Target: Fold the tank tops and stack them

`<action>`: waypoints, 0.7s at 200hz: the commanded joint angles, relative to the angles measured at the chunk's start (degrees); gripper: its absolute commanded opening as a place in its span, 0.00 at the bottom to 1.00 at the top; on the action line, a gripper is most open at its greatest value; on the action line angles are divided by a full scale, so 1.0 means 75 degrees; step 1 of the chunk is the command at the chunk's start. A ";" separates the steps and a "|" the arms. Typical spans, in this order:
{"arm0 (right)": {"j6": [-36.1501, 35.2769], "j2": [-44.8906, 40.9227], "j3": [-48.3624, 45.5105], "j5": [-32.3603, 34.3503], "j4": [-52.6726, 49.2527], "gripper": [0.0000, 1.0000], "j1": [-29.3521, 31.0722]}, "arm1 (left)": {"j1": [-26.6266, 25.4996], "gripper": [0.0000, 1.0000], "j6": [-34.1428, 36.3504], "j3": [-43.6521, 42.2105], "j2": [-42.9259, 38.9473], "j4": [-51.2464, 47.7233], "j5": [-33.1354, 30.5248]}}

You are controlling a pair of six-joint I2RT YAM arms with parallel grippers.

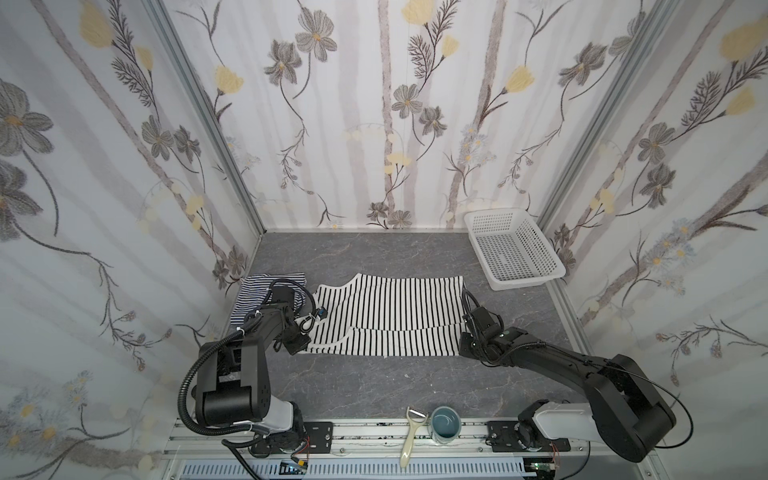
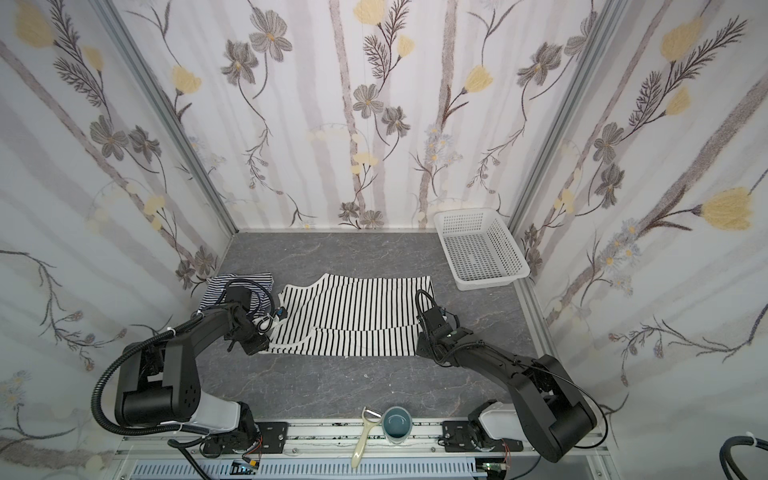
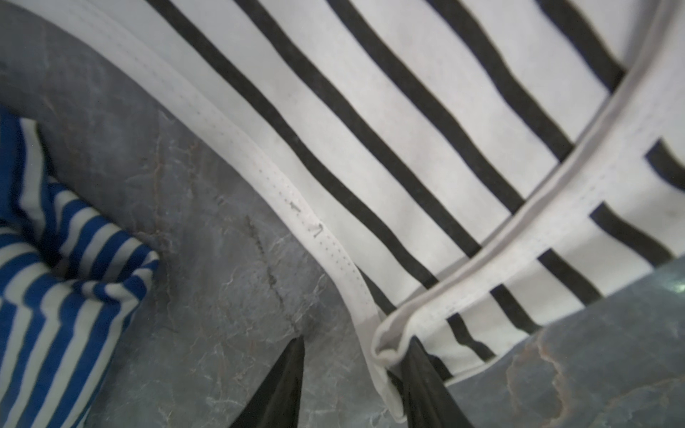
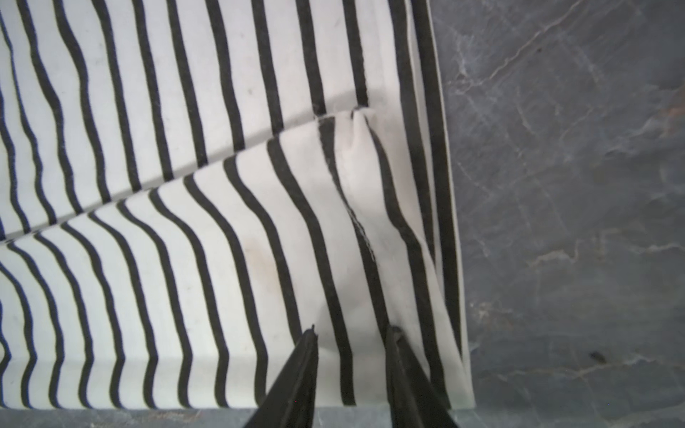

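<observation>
The white tank top with wide black stripes (image 1: 386, 316) (image 2: 353, 316) lies flat across the middle of the table, its near long edge folded over as a flap. The fine navy-striped tank top (image 1: 253, 291) (image 2: 216, 291) lies folded at the left wall, partly under my left arm. My left gripper (image 1: 311, 320) (image 3: 356, 355) is open at the white top's strap end (image 3: 385, 344), which rests against one finger. My right gripper (image 1: 464, 326) (image 4: 352, 333) is open low over the flap's right corner (image 4: 407, 259), with cloth beneath both fingers.
A white perforated basket (image 1: 513, 249) (image 2: 480, 249) stands at the back right corner. A peeler (image 1: 411, 436) and a blue-grey cup (image 1: 444, 424) rest on the front rail. Patterned walls close in the table on three sides.
</observation>
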 commanded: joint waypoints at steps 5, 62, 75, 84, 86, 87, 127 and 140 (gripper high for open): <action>0.0776 -0.0275 -0.0368 -0.0497 -0.1051 0.34 0.0376 | 0.0198 0.45 0.0730 -0.0356 -0.0030 -0.0645 -0.0798; 0.1352 -0.1103 -0.0645 -0.0874 -0.1476 0.34 0.1030 | 0.0408 0.48 0.0882 -0.0279 -0.0335 -0.0852 -0.0679; 0.1346 -0.1327 -0.0393 -0.0680 -0.1698 0.34 0.1005 | 0.0404 0.50 0.0722 -0.0049 -0.0359 -0.0926 -0.0506; 0.1241 -0.1416 -0.0122 -0.0567 -0.1868 0.35 0.0904 | 0.0394 0.52 0.0601 0.0174 -0.0394 -0.0976 -0.0330; 0.1213 -0.1439 -0.0062 -0.0549 -0.1902 0.35 0.0872 | 0.0393 0.52 0.0558 0.0228 -0.0395 -0.0981 -0.0275; 0.1194 -0.1445 -0.0028 -0.0534 -0.1918 0.35 0.0851 | 0.0387 0.52 0.0539 0.0252 -0.0395 -0.0988 -0.0258; 0.0156 -0.0996 0.1322 -0.0310 -0.2011 0.35 -0.0338 | -0.0158 0.55 -0.0414 0.1665 -0.0258 -0.1053 0.0661; -0.0239 -0.0572 0.1981 -0.0214 -0.1903 0.35 -0.0757 | -0.0476 0.55 -0.0843 0.2201 0.0037 -0.1041 0.0977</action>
